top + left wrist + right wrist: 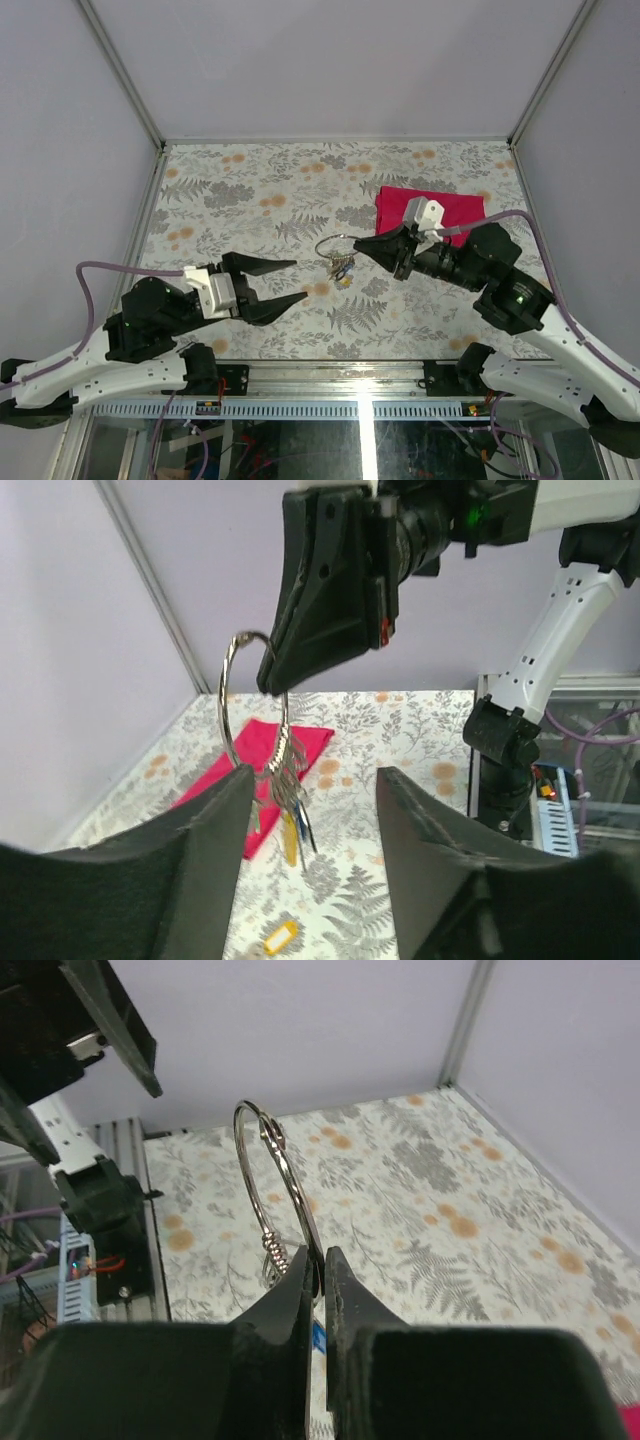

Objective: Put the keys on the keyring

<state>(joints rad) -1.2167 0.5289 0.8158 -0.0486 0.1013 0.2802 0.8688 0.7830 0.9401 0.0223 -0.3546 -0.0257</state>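
Observation:
My right gripper (366,246) is shut on the keyring (320,243), a thin silver wire ring, and holds it upright above the table. In the right wrist view the ring (272,1245) rises from the closed gripper (320,1258). Several keys (290,805) with yellow, blue and green heads hang from the ring (222,700) in a bunch (343,267). My left gripper (300,280) is open and empty, level with the ring and just left of it (312,778). One yellow-headed key (280,937) lies on the table below.
A red cloth (430,210) lies at the back right behind the right gripper, also in the left wrist view (225,780). The floral table cover (240,200) is ringed by grey walls. The left arm (100,1030) fills the right wrist view's upper left.

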